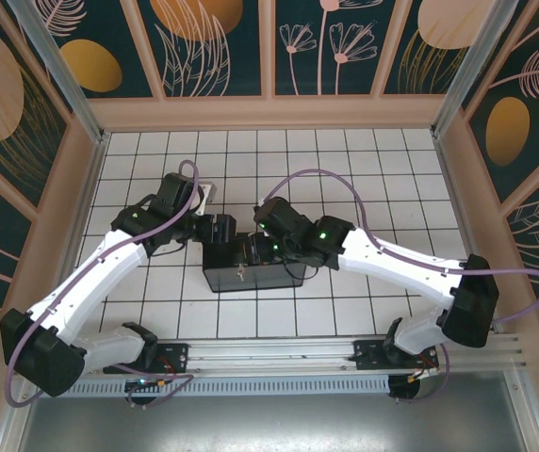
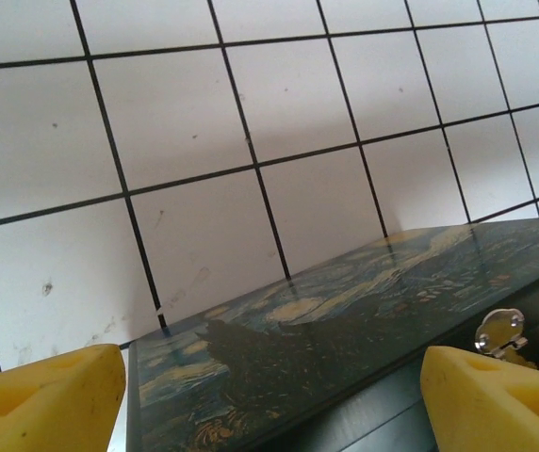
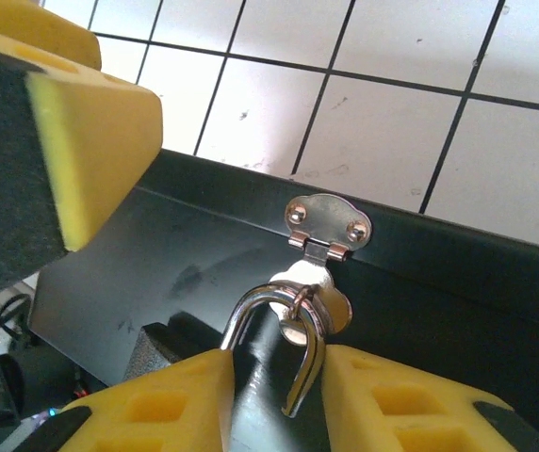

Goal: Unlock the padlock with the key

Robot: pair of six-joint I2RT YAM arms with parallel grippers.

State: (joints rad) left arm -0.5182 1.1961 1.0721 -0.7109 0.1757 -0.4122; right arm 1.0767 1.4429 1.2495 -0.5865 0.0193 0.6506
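Observation:
The padlock [image 3: 279,315] hangs by its thin silver shackle from the hasp [image 3: 328,226] on the dark box [image 3: 156,254]. The shackle's free end is out of the body and points down. My right gripper [image 3: 274,377] is closing on the shackle, with a yellow fingertip on either side of it. In the top view the right gripper [image 1: 253,252] sits at the box [image 1: 255,275]. My left gripper [image 2: 274,395] is open, its fingertips [image 2: 48,395] wide apart in front of the box's painted lid [image 2: 345,311]; it stands at the box's left end [image 1: 215,229]. The key is hidden.
The box stands mid-table on the white tiled floor [image 1: 345,160]. Patterned walls [image 1: 269,47] close off the back and sides. The left gripper's finger [image 3: 72,141] looms close at the right wrist view's upper left. The hasp plate [image 2: 500,331] shows by the left gripper's right finger.

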